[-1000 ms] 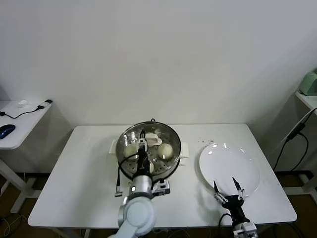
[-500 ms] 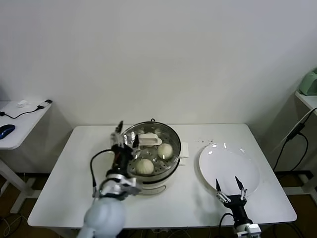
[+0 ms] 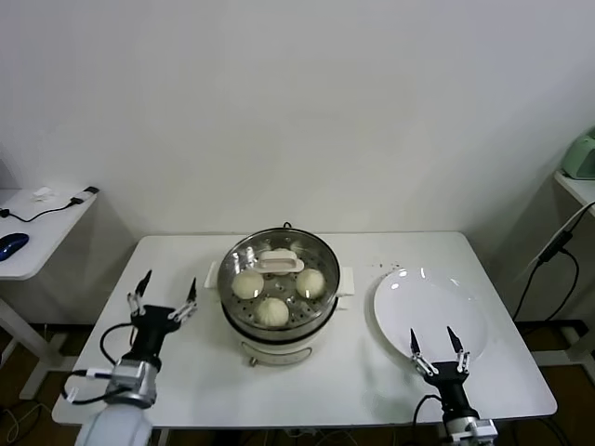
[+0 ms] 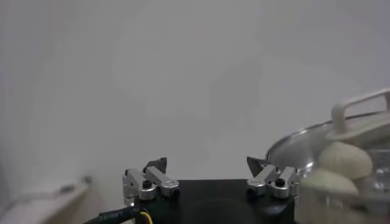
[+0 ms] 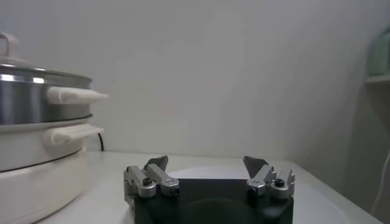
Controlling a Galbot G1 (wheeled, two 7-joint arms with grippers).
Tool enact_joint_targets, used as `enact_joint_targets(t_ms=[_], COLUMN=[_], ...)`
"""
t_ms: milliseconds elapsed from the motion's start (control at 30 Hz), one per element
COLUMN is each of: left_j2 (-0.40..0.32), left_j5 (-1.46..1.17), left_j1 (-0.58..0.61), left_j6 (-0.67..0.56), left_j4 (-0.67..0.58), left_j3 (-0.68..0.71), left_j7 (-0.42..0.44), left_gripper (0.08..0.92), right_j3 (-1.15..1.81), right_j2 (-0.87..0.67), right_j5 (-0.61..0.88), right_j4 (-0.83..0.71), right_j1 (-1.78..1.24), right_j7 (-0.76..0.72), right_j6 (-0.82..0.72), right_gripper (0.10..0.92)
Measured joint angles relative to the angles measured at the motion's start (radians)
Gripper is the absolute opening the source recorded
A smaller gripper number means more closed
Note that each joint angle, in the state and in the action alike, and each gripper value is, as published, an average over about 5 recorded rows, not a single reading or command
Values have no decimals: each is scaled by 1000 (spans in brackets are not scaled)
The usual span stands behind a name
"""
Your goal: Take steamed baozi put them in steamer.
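Note:
The steamer (image 3: 279, 325), a shiny steel pot on a white base, stands mid-table. Three cream-white baozi lie on its perforated tray: one at the back left (image 3: 246, 283), one at the back right (image 3: 310, 281), one in front (image 3: 272, 311). A glass lid with a white handle (image 3: 279, 262) covers the pot. My left gripper (image 3: 167, 290) hovers open and empty to the left of the steamer. Its wrist view shows the fingers (image 4: 155, 165) spread, with two baozi (image 4: 344, 159) in the pot beside them. My right gripper (image 3: 437, 342) stands open and empty at the plate's near edge.
A flat white plate (image 3: 430, 302) lies right of the steamer with nothing on it. A side table (image 3: 37, 232) with a mouse and cable stands at the far left. A shelf with a green object (image 3: 581, 153) and hanging cables is at the far right.
My left gripper has let go of the lid's handle on top of the steamer, then swung out to the left and back toward me. The right gripper has barely shifted.

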Motion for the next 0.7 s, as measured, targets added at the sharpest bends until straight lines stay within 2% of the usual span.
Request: enact_joint_targets(t_ms=[333, 700], left_j2=[2, -4], left_j5=[-205, -268], left_j1=[93, 143], left_j6=[-191, -283], left_j4=[148, 192], left_j3=[-54, -72], left_j7=[32, 56], left_gripper=[823, 823], right_j3=[6, 7], right_j2=[-1, -2], right_j5=[41, 58], right_j4=[-5, -9], right_j1=[1, -3], right_j7=[6, 9], right_j6=[-15, -20], right_gripper=[823, 823])
